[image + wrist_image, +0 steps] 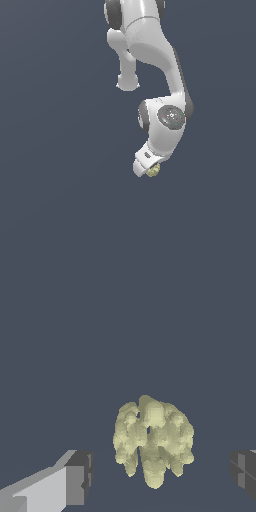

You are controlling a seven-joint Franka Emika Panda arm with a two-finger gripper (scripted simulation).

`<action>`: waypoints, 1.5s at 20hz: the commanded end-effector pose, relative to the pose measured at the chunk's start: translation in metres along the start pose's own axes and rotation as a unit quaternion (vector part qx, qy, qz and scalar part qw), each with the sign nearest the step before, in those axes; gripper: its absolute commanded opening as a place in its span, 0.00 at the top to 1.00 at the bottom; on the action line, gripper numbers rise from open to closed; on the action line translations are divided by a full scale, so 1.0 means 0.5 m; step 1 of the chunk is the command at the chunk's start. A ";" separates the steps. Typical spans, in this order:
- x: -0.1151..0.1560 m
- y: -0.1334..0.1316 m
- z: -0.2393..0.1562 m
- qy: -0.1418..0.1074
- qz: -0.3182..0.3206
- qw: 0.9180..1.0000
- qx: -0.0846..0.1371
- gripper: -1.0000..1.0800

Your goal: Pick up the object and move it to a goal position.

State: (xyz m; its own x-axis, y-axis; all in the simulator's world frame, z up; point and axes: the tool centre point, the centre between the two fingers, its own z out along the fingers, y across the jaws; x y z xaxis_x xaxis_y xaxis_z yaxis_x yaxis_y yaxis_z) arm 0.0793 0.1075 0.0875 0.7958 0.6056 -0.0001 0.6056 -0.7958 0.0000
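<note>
In the wrist view the tool (160,476) stands wide, its two dark finger pads (82,476) set well apart at either edge of the picture, one on a pale grey finger, the other only partly in frame. Between them, touching neither pad, sits the ball (153,442): a lumpy, yellow-green clump with a bumpy, mottled surface and several drooping lobes. It lies roughly midway in the gap, with clear space on both sides. Behind it there is only the flat, dark blue-grey table (125,321).

In the exterior view the tool (144,164) points down at the end of the white arm (155,50), and the ball (153,171) shows as a small yellowish spot just under the tool's tip, partly hidden by it. Whether the ball rests on the table (55,200) cannot be told from this angle. Farther back the arm bends at a round grey-capped joint (171,116) and rises out of the top of the picture.
</note>
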 end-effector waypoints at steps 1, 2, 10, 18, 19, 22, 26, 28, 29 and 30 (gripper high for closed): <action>0.000 -0.001 0.014 0.000 -0.001 1.000 0.000 0.04; -0.001 0.000 0.023 0.000 -0.001 1.000 0.000 0.04; 0.000 -0.002 0.095 0.000 -0.003 1.000 0.000 0.04; 0.002 -0.001 0.095 0.000 -0.003 1.000 0.000 1.00; 0.002 -0.001 0.095 0.000 -0.003 1.000 0.000 1.00; 0.002 -0.001 0.095 0.000 -0.003 1.000 0.000 1.00; 0.001 -0.001 0.095 0.000 -0.003 1.000 0.000 1.00; -0.001 0.000 0.094 0.000 -0.003 1.000 0.000 1.00; -0.003 0.001 0.093 0.000 -0.003 1.000 0.000 1.00; -0.006 0.002 0.092 0.000 -0.003 1.000 0.000 1.00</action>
State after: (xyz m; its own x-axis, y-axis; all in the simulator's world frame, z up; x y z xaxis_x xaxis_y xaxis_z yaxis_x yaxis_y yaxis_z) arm 0.0782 0.1065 0.0407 0.7920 0.6105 -0.0004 0.6105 -0.7920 -0.0003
